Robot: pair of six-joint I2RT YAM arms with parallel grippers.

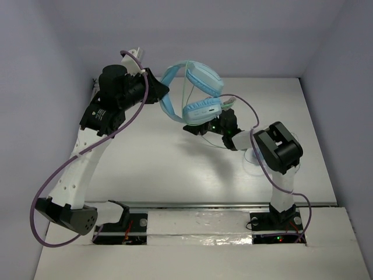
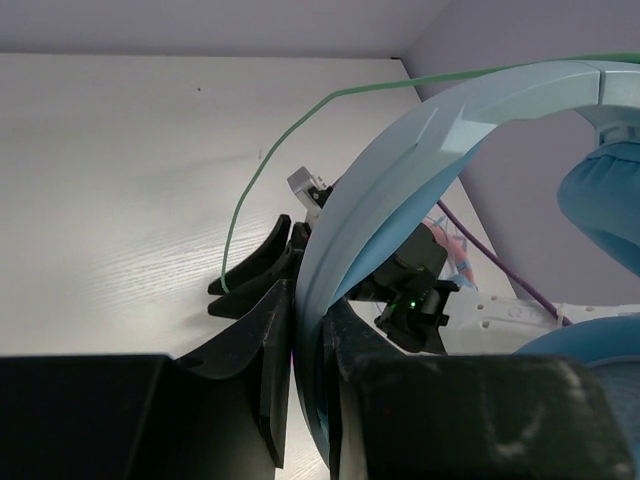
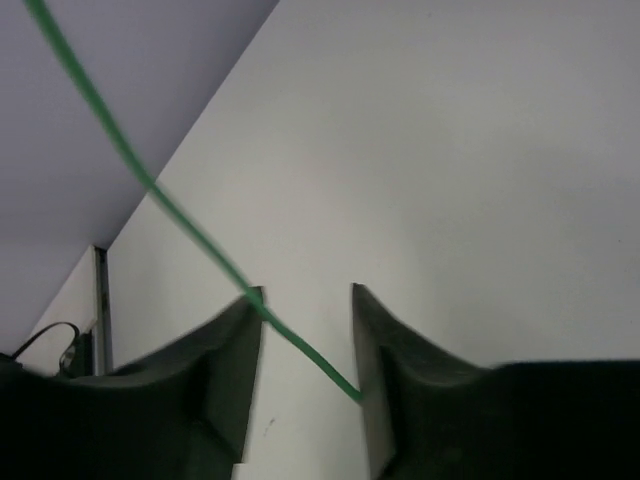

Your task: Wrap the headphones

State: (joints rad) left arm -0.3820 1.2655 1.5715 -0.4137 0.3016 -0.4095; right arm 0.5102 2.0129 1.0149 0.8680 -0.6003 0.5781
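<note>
White table (image 1: pixel 175 175), bounded by pale lavender walls (image 1: pixel 245 35), forms the work area. Both arms reach from its near edge toward 12 o'clock.

1. The left tool (image 1: pixel 156 92) sits at 11 o'clock from the table centre in the top view. Its jaws are pressed together on the headband (image 2: pixel 400 170) of the headphones (image 1: pixel 195 67), one jaw on each face of the band, as the left wrist view shows. Judged purpose: this grip serves as a fixed anchor and lifts the headset, so that the cable can pass around it.

2. The headphones hang in the air at 12 o'clock, off the table. The headband arches up and to the right of the left tool. One ear cup (image 1: pixel 202 109) hangs at the lower right.

3. The cable (image 2: pixel 250 190), thin and pale green, leaves the headset in a loose arc and descends toward the other arm.

4. The right tool (image 1: pixel 197 129) sits just at 6 o'clock of the ear cup. In the right wrist view its jaws stand spread. The cable (image 3: pixel 150 185) crosses the gap from 11 o'clock to 5 o'clock, brushing the jaw edges without being pinched. Judged purpose: the jaws are closing to grip the cable for winding.

Caution: a slack cable may slip out of the closing jaws. Whether any turns lie on the band cannot be told.
</note>
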